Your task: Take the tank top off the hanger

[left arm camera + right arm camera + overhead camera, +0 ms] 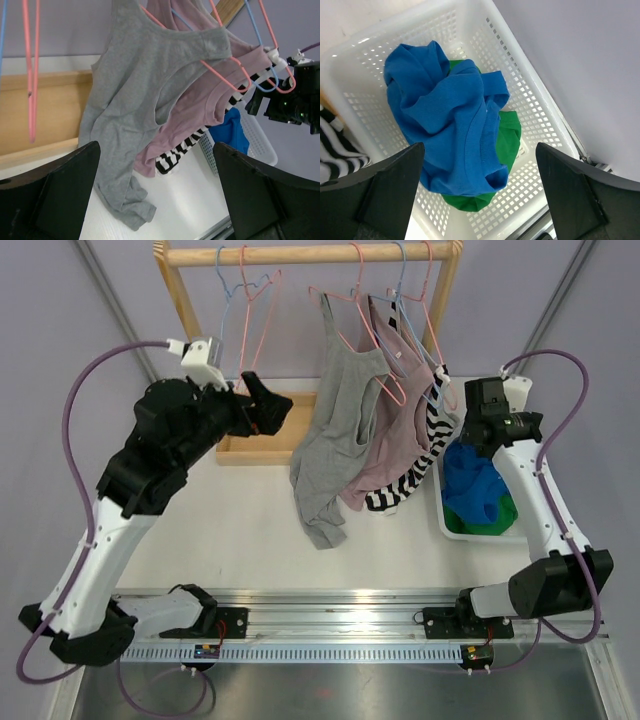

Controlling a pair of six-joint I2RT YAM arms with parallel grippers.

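Your left hand (155, 192) is spread wide with nothing in it, aimed at the grey tank top (135, 100). The right hand (480, 187) is spread too, over the white basket (540, 100). I'd pinch the grey fabric up near the strap and lift it off the pink hanger (225, 75) rather than yank down. The top hangs limp and crumpled on the rack beside the mauve one (200, 115), hem down at the surface (250, 530)
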